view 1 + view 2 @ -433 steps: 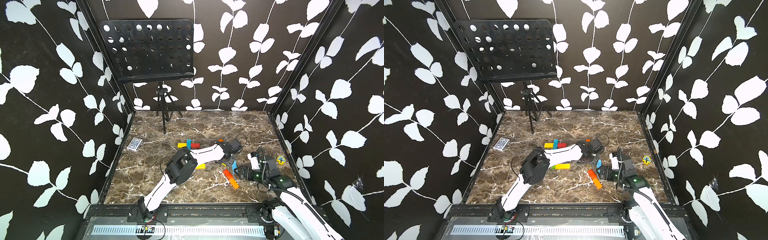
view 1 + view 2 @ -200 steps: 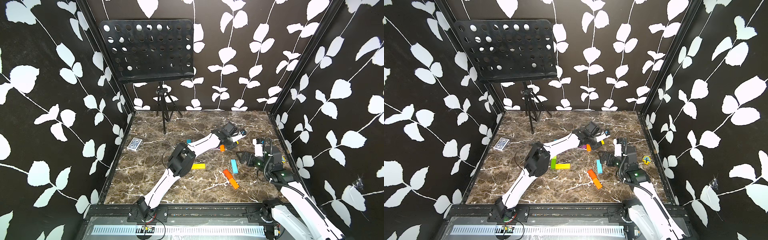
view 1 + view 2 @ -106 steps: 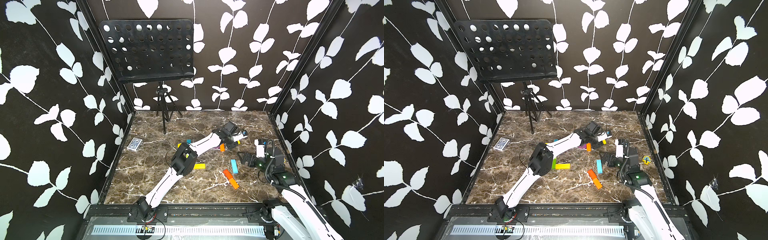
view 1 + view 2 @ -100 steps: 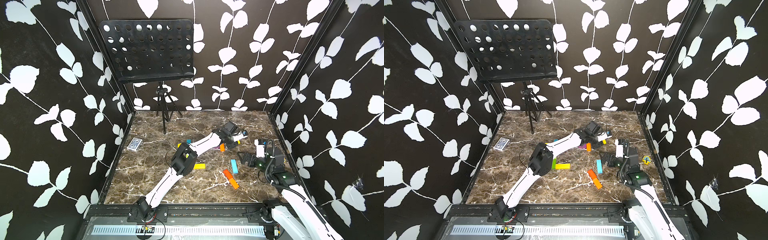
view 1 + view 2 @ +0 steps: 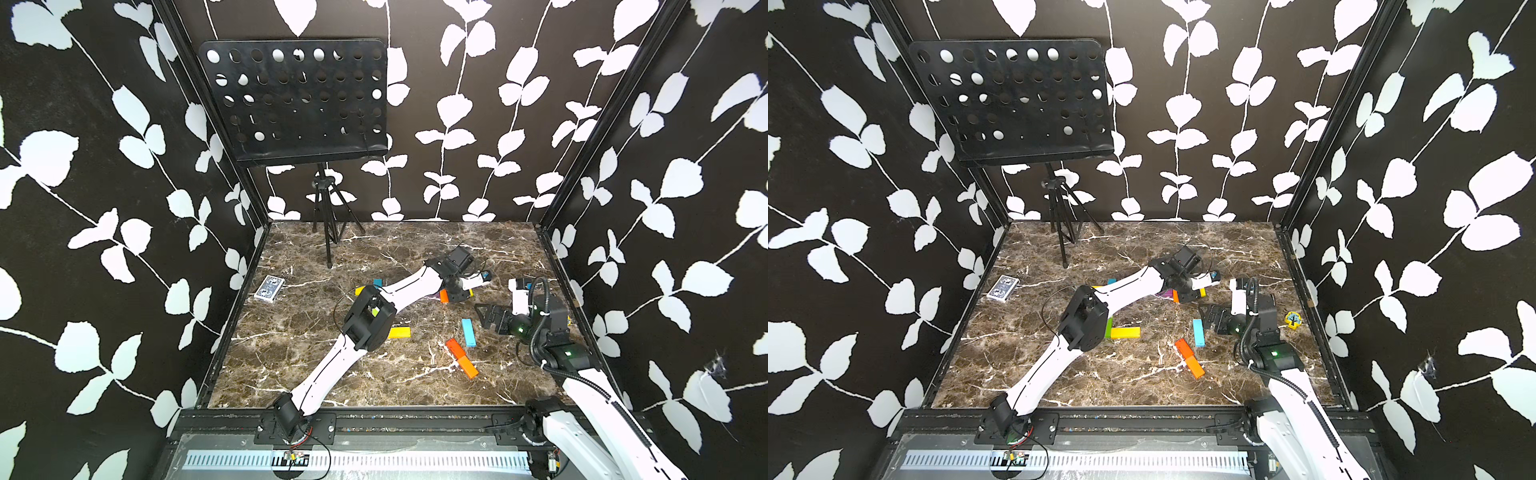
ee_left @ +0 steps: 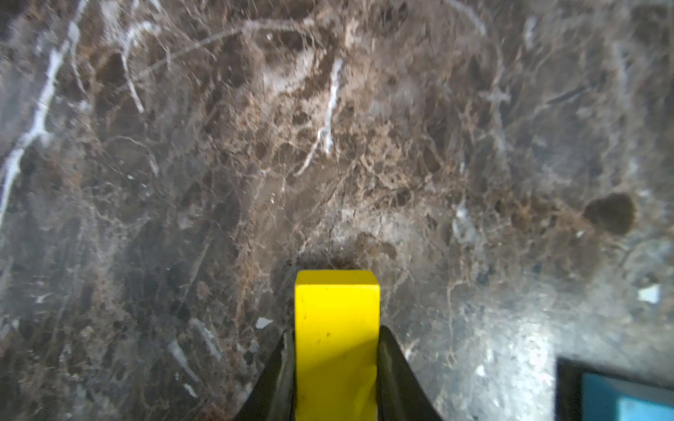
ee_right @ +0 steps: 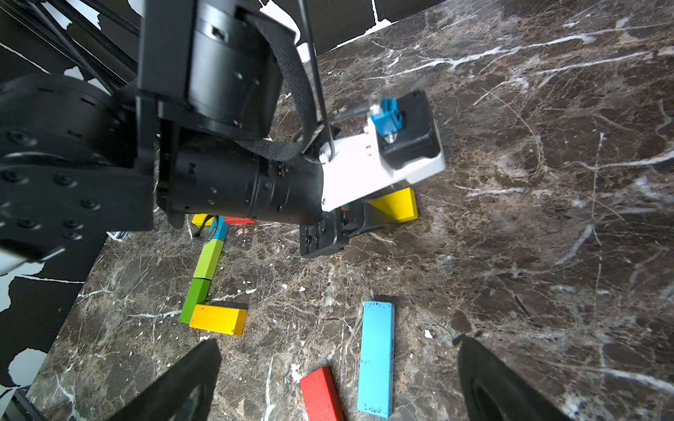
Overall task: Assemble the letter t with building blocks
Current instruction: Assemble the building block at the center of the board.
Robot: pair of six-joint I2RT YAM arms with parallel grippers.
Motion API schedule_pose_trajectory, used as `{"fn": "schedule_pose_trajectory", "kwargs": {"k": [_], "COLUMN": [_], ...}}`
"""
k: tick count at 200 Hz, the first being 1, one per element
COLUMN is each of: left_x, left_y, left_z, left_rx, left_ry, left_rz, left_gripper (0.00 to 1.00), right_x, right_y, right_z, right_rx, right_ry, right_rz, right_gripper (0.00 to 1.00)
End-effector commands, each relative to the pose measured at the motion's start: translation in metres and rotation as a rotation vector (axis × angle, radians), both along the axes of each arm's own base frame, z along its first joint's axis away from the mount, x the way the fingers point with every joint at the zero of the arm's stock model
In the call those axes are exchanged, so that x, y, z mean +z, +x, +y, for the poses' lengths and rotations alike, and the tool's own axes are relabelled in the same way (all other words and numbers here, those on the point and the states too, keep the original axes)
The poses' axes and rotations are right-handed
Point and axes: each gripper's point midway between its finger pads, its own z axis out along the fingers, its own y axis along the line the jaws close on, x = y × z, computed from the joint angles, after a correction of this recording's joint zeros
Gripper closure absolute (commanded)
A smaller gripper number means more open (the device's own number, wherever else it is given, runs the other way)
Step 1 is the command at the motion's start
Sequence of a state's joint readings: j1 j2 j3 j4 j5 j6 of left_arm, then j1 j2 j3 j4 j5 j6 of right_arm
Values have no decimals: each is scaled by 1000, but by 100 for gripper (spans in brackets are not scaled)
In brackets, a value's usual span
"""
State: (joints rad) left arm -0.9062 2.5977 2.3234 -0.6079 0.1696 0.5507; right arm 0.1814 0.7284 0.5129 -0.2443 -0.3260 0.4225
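Marble tabletop (image 5: 291, 332), leaf-print walls (image 5: 457, 104). One yellow block (image 6: 336, 302) sat pinched in the left gripper (image 6: 335, 337), jaws narrowly parted around it, low at the marble toward the far right; contact unclear. Nearby a cyan block (image 7: 376, 359) and red block (image 7: 321, 395) lay before the right gripper (image 7: 338, 340), spread wide, empty. Green blocks (image 7: 208, 258) lined up, touching an orange-yellow block (image 7: 217, 319).

Black walls (image 5: 490, 75) printed with white leafy vines closed in three sides, joined at the back corners by dark metal posts (image 5: 582, 145). The floor was a glossy brown marble surface (image 5: 270, 353) veined in white and evenly lit. Toward the back left stood a black perforated music stand (image 5: 295, 104) on a thin tripod (image 5: 322, 183).
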Motion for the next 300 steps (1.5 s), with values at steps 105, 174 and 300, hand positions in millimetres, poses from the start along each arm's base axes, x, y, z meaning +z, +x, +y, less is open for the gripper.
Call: {"fn": "schedule_pose_trajectory", "kwargs": {"k": [105,174,300], "left_x": [22,122,160], "left_y": [3,13,-100], "left_z": [-2,10,179], "left_rx": [-7,44,435], "left_ry": [-43,-176,-454], "left_rz": [-19,-192,119], "left_gripper": [42,38,1], "right_x": [4,63,101], "right_y": [-3,9,89], "right_z": [-2,-19,34], "right_rx": [-5,-82,485], "right_ry": [5,-72,-561], "right_rz": [-27,-115,-455], "right_gripper": [1,1,10]}}
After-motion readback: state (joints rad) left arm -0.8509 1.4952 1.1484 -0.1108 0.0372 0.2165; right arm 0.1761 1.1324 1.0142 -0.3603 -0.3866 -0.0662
